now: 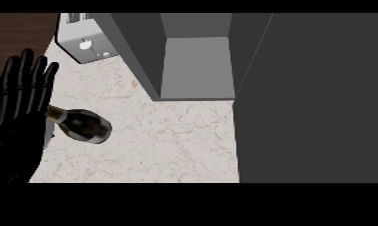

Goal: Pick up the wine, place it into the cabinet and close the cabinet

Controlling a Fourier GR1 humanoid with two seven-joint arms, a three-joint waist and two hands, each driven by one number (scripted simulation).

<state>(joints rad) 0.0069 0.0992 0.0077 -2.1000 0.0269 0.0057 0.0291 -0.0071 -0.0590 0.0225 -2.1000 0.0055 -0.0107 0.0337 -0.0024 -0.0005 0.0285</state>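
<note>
We see left hand (26,100) at left edge, fingers straight, holding nothing | wine (83,123) just beside it, mid-left | cabinet (196,65) open, upper centre

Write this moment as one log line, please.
phase: before grasp | wine bottle: on counter | cabinet: open | left hand: open, beside the bottle | right hand: not visible

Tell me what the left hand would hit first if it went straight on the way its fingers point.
Probably nothing on the counter: the left hand points up along the left edge, toward the dark wood strip. The toaster sits to the right of that line, though depth is unclear.
</note>
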